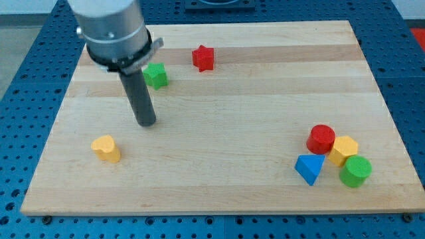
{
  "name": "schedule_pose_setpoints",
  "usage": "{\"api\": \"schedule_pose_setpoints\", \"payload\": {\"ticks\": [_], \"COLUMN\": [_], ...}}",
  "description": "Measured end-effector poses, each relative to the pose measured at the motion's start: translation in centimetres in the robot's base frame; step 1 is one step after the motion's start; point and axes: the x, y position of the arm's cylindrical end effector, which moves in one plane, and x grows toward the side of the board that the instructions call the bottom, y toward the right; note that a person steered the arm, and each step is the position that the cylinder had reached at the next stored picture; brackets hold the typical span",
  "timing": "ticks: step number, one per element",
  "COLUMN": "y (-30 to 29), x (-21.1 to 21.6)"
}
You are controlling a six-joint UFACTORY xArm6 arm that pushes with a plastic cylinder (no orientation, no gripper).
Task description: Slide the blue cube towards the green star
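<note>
So, left to right: lone yellow block (106, 148), my tip (146, 123) (bare rod, no fingers to open or close) just below the green star (157, 75), red star (203, 58). Far right, bunched up: blue cube (310, 168) (looks wedge-ish), red cylinder (321, 139), second yellow block (344, 150), green cylinder (355, 171). Approach step, I reckon. Next I'd get round the cube's right side. Two yellow, two green, two red, one blue.

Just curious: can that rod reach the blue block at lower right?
Probably yes: bare board lies between my tip and the blue block; the red cylinder, yellow hexagon and green cylinder sit beyond it.
</note>
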Motion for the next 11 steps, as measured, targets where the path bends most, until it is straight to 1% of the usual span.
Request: {"api": "schedule_pose_setpoints", "payload": {"ticks": [1,2,4,5,6,8,10,11], "y": [0.0,-1.3,-13.5,-14.2,-14.2,-13.9,-8.0,-7.4], "x": [-0.3,-1.7,-4.5,-9.5,-15.6,-16.0,-16.9,-16.9]}}
